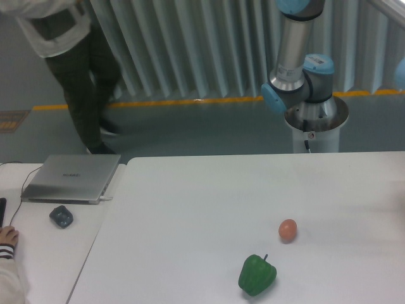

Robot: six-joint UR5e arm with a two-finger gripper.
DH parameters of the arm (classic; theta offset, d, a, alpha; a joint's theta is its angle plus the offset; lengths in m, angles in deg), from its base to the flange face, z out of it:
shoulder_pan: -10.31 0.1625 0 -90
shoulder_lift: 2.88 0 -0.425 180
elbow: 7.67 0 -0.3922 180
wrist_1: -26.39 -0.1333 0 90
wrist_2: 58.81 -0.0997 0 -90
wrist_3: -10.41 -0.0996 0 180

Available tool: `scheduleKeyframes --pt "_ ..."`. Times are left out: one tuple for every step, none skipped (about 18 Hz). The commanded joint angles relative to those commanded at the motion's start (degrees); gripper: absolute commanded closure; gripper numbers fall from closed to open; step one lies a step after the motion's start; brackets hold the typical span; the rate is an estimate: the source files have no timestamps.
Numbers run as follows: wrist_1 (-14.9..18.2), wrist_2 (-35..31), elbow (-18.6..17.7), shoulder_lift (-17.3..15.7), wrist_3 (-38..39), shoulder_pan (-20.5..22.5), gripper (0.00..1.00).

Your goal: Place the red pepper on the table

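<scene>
Gripper: out of frame, you can't see its jaws | red pepper: nowhere in view, so its direction from the tool is unknown | table (pixel 190 209): holds green pepper (pixel 257 275) and orange-pink ball (pixel 287 229).

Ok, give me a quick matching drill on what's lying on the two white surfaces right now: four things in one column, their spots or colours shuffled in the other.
Things:
1. green pepper
2. small ball
3. laptop
4. dark mouse

Descriptions:
A. closed, silver, on the narrower side desk
B. orange-pink, on the table, up and to the right of the pepper
C. nearest the front edge of the big table
D. just in front of the laptop, on the side desk

Pairs: 1-C, 2-B, 3-A, 4-D

The red pepper and the pincer are not in view.
</scene>
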Motion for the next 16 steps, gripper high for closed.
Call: scheduleKeyframes --pt "-0.1 0.0 0.0 0.3 1.0 0.0 0.00" --pt "-0.1 0.0 0.0 0.6 3.1 -0.1 0.00" --pt "-0.1 0.0 0.3 0.9 6.3 -0.1 0.00" --pt "-0.1 -0.1 0.4 1.1 8.7 -0.3 0.00" --pt "0.0 -0.3 0.6 1.6 9.1 -0.3 0.00" --pt "-0.1 -0.3 0.6 1.7 8.9 -0.2 0.00" --pt "-0.1 -0.3 0.5 1.8 8.4 0.0 0.00" --pt "-0.2 -0.3 0.4 1.9 7.9 0.1 0.00" --pt "-0.2 -0.4 0.4 2.5 7.7 0.1 0.00" --pt "-0.3 -0.4 0.4 2.8 7.7 0.2 0.00" --pt "-0.4 -0.5 0.5 3.3 7.7 0.5 0.00" --pt "-0.4 -0.4 0.5 3.4 7.3 0.9 0.00" --pt "-0.4 -0.4 0.4 3.7 6.2 1.1 0.00" --pt "-0.4 -0.5 0.4 4.0 4.5 1.3 0.00" --pt "-0.4 -0.5 0.2 4.2 3.3 1.8 0.00" --pt "-0.4 -0.4 0.1 4.4 3.1 2.5 0.00"
